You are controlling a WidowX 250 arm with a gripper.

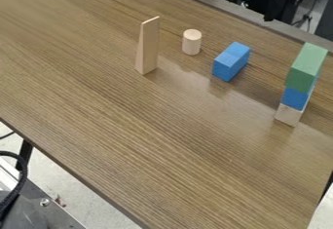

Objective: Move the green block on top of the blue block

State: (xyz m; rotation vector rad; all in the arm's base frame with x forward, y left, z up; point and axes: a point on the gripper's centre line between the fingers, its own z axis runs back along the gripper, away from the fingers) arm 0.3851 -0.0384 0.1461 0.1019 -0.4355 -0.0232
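I can't tell the gripper's opening or just where it is, but it holds none of the blocks in view. The green rectangular wooden block point(305, 69) sits atop a small blue wooden block point(296, 98); if the longer blue wooden block point(230, 63) is meant, grasping green comes next.

my table point(149, 140): cut off | black cable point(25, 172): cut off left | stacked blue block's point(296, 98) top: hidden from me by green block point(305, 72)

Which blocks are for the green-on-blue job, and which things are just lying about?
For the job:
- green block
- stacked blue block or lone blue block; I can't tell which is meant

Just there:
- wooden block at the stack's bottom
- upright wooden wedge
- wooden cylinder
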